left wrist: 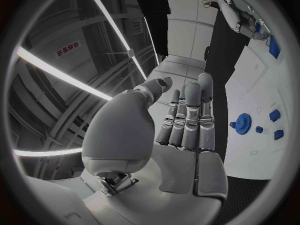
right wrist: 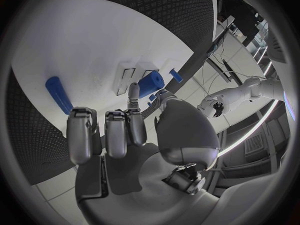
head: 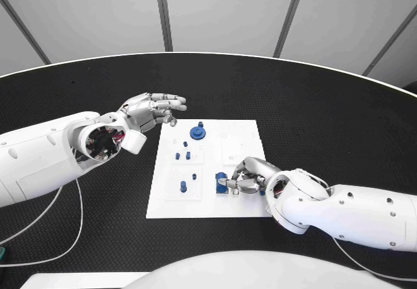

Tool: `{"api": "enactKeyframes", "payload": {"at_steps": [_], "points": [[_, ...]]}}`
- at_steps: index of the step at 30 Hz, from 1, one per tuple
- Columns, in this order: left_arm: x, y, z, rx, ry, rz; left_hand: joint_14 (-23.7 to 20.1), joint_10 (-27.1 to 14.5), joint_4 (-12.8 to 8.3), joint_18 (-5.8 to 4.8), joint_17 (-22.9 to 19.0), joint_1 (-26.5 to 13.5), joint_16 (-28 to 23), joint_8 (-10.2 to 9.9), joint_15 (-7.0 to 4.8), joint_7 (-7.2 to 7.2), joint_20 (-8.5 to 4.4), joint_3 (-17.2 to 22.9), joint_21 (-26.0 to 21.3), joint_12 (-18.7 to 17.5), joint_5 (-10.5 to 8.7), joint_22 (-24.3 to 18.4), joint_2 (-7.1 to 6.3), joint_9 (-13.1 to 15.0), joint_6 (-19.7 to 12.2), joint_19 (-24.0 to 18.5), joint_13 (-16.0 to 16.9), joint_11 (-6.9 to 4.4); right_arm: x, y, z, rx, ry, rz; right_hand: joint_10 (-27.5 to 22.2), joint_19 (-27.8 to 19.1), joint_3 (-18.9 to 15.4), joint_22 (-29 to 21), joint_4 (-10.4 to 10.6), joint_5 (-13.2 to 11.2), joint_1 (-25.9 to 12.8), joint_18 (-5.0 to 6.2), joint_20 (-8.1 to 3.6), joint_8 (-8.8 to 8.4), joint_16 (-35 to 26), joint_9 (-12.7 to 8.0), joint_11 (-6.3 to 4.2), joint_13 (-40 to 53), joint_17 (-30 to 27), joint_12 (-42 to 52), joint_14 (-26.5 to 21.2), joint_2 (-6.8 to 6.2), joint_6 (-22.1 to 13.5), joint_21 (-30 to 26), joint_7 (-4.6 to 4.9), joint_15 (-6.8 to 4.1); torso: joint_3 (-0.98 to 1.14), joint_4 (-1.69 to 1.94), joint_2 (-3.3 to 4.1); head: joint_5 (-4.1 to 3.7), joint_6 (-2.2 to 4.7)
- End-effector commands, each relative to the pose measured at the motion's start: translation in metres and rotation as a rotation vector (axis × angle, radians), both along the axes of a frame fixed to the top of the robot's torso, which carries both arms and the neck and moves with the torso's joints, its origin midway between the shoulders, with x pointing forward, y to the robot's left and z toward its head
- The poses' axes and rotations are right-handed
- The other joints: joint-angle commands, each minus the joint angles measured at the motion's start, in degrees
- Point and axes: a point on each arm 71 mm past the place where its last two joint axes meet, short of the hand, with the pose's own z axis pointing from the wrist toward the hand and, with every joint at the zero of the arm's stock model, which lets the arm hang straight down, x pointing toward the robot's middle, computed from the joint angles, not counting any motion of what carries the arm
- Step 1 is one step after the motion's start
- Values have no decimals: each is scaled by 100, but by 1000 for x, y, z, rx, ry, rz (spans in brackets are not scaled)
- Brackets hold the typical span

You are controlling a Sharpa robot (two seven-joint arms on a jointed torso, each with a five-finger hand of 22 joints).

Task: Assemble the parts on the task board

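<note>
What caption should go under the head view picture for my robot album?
Right hand reaches onto the white task board among blue parts, while the left hand hovers open beside it.

The table (head: 330,114) has a matt black top with a fine, rough woven-looking texture. On it, the task board (head: 243,129) looks like smooth white plastic with a dull sheen. The parts (head: 198,132) on the board look like smooth blue plastic. Beside the board, the left hand (head: 155,111) and right hand (head: 247,177) show satin silver metal, and the arms (head: 43,156) wear glossy white shells.
</note>
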Motion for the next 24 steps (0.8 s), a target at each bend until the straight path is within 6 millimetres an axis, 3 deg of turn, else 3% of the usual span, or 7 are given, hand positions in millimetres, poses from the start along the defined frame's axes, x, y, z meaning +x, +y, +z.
{"api": "enactKeyframes", "payload": {"at_steps": [1,16,18,19,24], "points": [[0,0,0,0,0,0,-43,-45,4,87,-6,16,36,-36,0,1,48,-24,-39,31,11,-6,37,6,-33,-6,6,3,0,1,0,1,-1,3,260,512,-140,1291,-3,-227,-154,-59,-42,55,18,36,-51,1014,1308,-28,564,20,-55,11,-14,-44,2,-4,-7,8,-6],[0,1,0,1,0,3,-47,-51,12,88,-10,17,39,-36,0,1,49,-28,-44,38,12,-10,40,11,-35,-6,10,3,-6,2,8,45,-33,40,270,517,-240,1301,-9,-285,-182,-62,-43,82,22,64,-55,1030,1315,-15,566,47,-64,20,-17,-45,5,-6,-4,4,-3],[0,2,0,1,0,4,-47,-51,12,88,-10,17,39,-36,0,1,49,-28,-44,38,12,-10,40,11,-35,-6,10,3,-9,2,10,56,-39,55,277,518,-211,1305,-52,-131,22,-63,-47,94,24,79,-60,1040,1320,-5,567,73,-76,24,-27,-51,6,-7,-1,6,-1],[-1,2,0,1,0,4,-47,-51,12,88,-10,17,39,-36,0,1,49,-28,-44,38,12,-10,40,11,-35,-6,10,3,-11,2,11,60,-41,62,284,516,-133,1302,-114,-84,376,-62,-53,95,24,87,-69,1052,1319,6,566,64,-102,18,-31,-58,8,-6,-3,7,-1],[0,3,0,2,0,6,-47,-51,12,88,-10,17,39,-36,0,1,49,-28,-44,38,12,-10,40,11,-35,-6,10,3,-14,-3,13,57,-36,78,285,519,-63,1308,-76,-137,934,-63,-55,82,29,84,-68,1059,1330,-2,568,-19,-131,20,-29,-58,8,-16,-9,8,-4]]}}
